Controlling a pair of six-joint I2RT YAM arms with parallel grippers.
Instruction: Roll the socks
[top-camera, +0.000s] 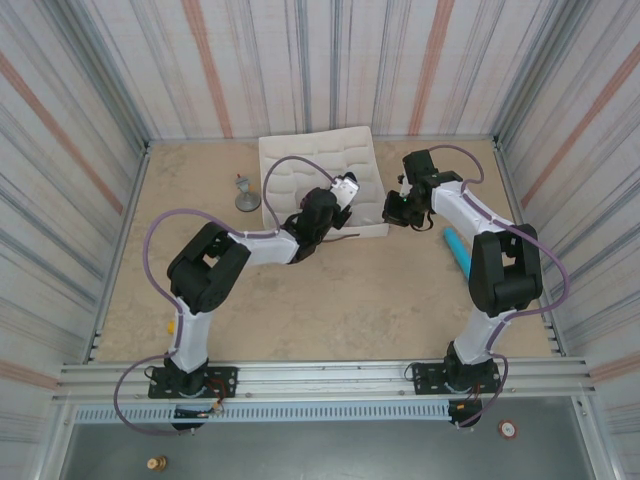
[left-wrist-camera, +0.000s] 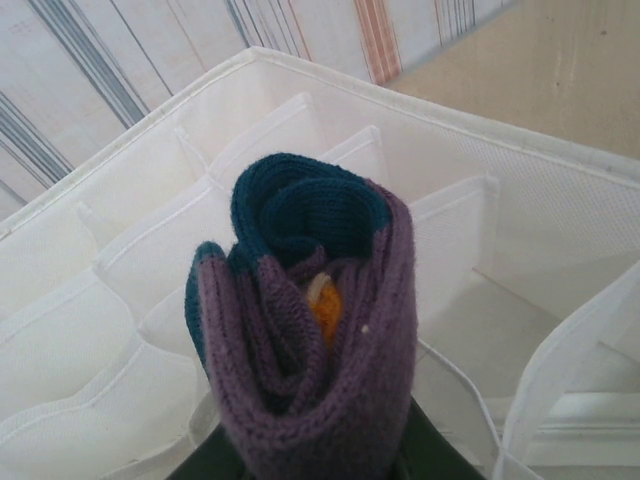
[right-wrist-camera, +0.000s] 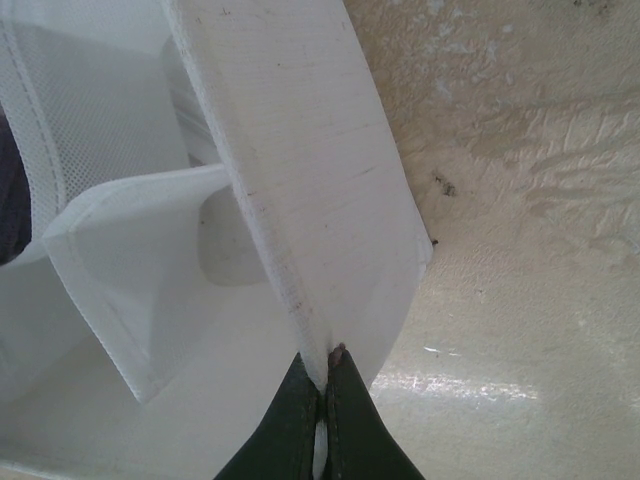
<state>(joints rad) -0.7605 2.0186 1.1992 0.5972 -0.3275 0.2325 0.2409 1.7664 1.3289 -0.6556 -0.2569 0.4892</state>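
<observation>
Left fingers (left-wrist-camera: 432, 458): clamping purple knit sock bundle (left-wrist-camera: 300, 380).
Bundle axis: straight out from them, teal end foremost.
Right fingers (right-wrist-camera: 355, 440): pinched shut on white fabric box wall (right-wrist-camera: 300, 150).

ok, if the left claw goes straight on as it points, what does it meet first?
Likely a cell divider of the white organizer, with the held rolled socks touching first; depth is unclear.

Reads as matt ribbed knit in the socks (left-wrist-camera: 300, 380) — as fine woven cloth, partly mesh, in the white organiser (right-wrist-camera: 300, 150); rough, faintly glossy on the table (right-wrist-camera: 520, 200).
</observation>
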